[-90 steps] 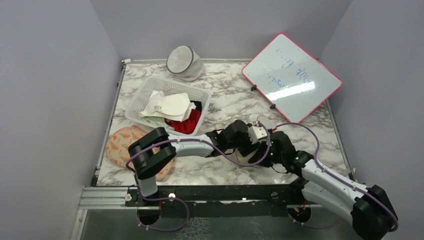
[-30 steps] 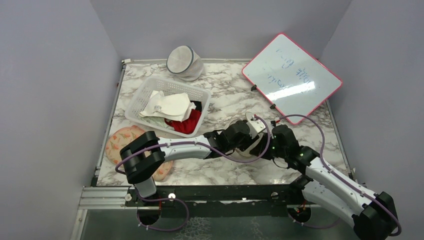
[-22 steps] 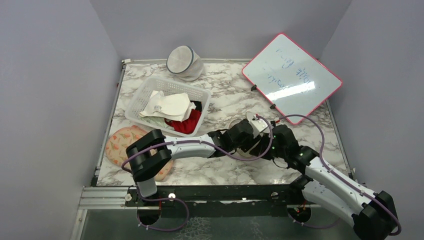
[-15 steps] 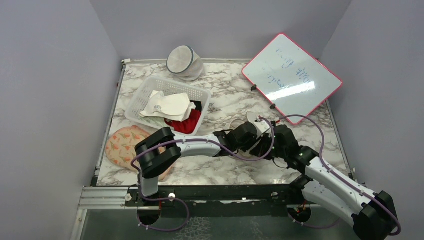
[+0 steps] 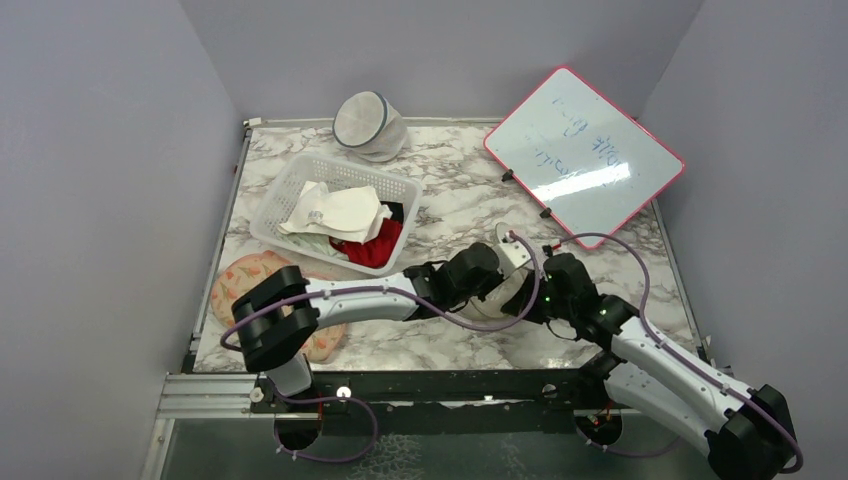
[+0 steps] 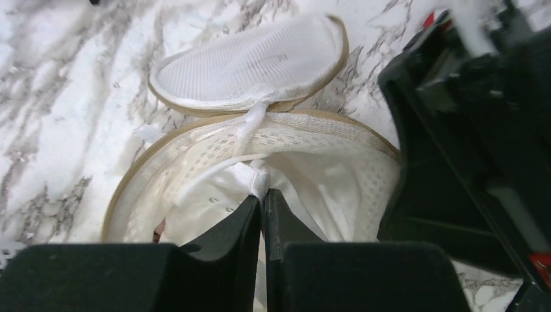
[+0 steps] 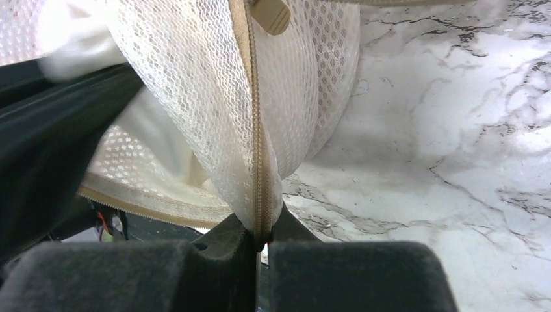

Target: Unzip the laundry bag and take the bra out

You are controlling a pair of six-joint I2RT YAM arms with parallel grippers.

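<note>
The cream laundry bag (image 5: 515, 287) lies open on the marble between my two grippers, its round lid (image 6: 260, 62) flipped back. My left gripper (image 6: 263, 195) is inside the bag (image 6: 149, 169), shut on a fold of pale satin-like fabric with small hook eyes, the bra (image 6: 221, 188). A sliver of pink (image 6: 159, 229) shows at the bag's left wall. My right gripper (image 7: 260, 224) is shut on the bag's mesh wall (image 7: 195, 97) along the zip seam. The beige zip pull (image 7: 269, 14) hangs above it. In the top view both grippers (image 5: 497, 283) (image 5: 530, 295) hide most of the bag.
A white basket (image 5: 290, 185) with a white cloth (image 5: 340, 212) and a red cloth (image 5: 370, 250) stands at the back left. A white mesh round bag (image 5: 368, 125) is behind it. A pink-framed whiteboard (image 5: 585, 155) leans at the back right. A floral pad (image 5: 240, 285) lies near left.
The left gripper pushed right into the bag, then drew back left a little. The lid has come into sight. The right gripper has kept its hold.
</note>
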